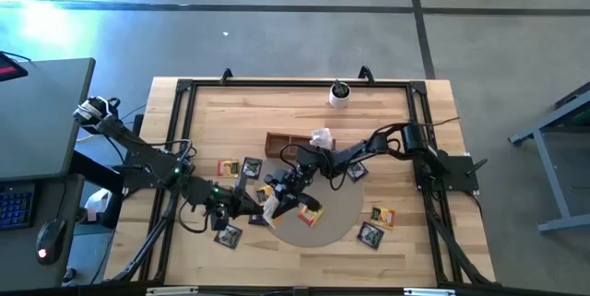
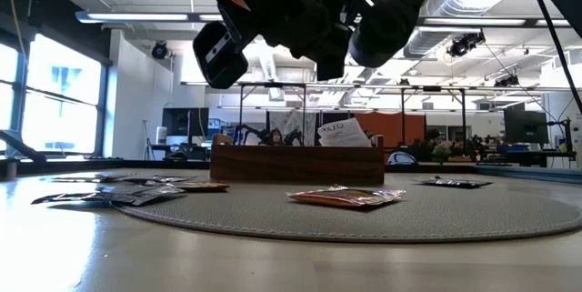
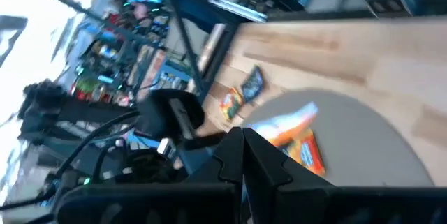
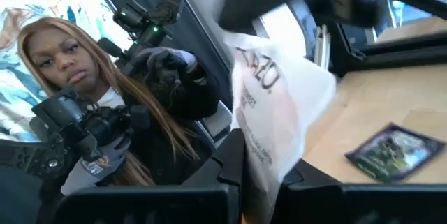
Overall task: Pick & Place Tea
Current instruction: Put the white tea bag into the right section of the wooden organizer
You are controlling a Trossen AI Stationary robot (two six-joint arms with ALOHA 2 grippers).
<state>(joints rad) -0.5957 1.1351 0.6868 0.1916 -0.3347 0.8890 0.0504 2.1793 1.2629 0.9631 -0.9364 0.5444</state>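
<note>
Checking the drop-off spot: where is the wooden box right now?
In the high view the wooden box sits mid-table, at the far edge of the grey round mat, below the white cup.

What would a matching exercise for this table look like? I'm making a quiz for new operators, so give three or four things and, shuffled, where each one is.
Things:
1. white cup with a plant
2. orange sachet
3. whitish sachet
4. wooden tray

Places:
A. between the fingers of the right gripper
B. lying flat on the grey round mat
C. just beyond the mat, mid-table
D. at the table's far edge

Pairs: 1-D, 2-B, 3-A, 4-C
</note>
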